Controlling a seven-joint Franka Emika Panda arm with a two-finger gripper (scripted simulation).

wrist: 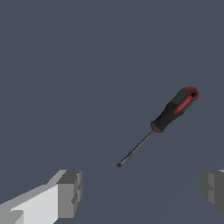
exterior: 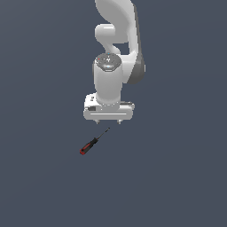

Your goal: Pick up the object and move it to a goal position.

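One screwdriver (exterior: 92,143) lies flat on the plain grey floor (exterior: 177,177), just ahead of the gripper (exterior: 108,120), whose jaws stand wide and empty; centre over the red-and-black handle (wrist: 176,108) before descending.

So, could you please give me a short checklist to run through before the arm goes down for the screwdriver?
1. Claw open: ok, its grey fingers stand wide apart.
2. Claw empty: ok, nothing between the fingers.
3. Small screwdriver with red-and-black handle and thin dark shaft lying free on the flat grey surface: ok, nothing touches it.
4. Claw centred over the handle: not ok, only the shaft tip lies near the fingers.
5. Goal position marked: cannot tell, no marker shows.
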